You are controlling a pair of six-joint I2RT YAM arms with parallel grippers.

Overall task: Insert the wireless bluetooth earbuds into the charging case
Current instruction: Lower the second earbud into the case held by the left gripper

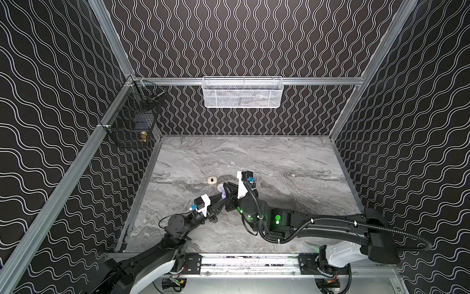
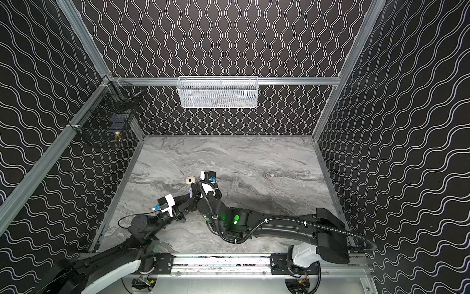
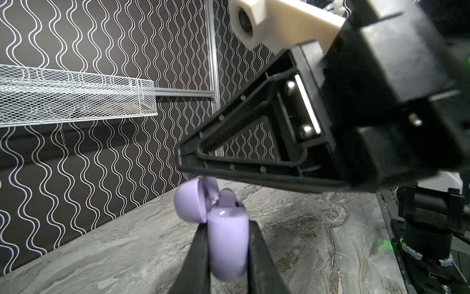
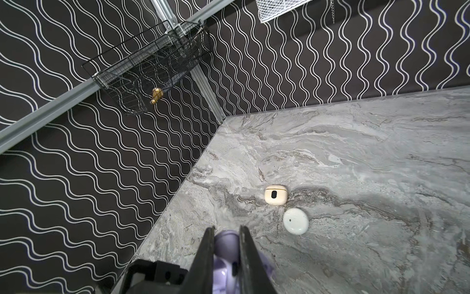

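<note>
While the left gripper (image 3: 227, 226) clamps the lavender charging case (image 3: 229, 244), lid open, above the table (image 4: 356, 152), the right gripper (image 4: 225, 229) pinches a lavender earbud (image 3: 212, 182) at its mouth. A second earbud (image 3: 227, 197) appears seated; the pinched one remains to be pressed home. The cream case (image 4: 276, 194) and white case (image 4: 295, 221) lie shut nearby.

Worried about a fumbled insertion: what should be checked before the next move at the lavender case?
1. Left gripper clamped on lavender case: ok.
2. Lid open: ok.
3. Right gripper shut on lavender earbud just above the case: ok.
4. Earbud lined up with its socket: cannot tell, the socket is hidden.
5. Cream case and white round case lie apart on the table, out of the way: ok.
</note>
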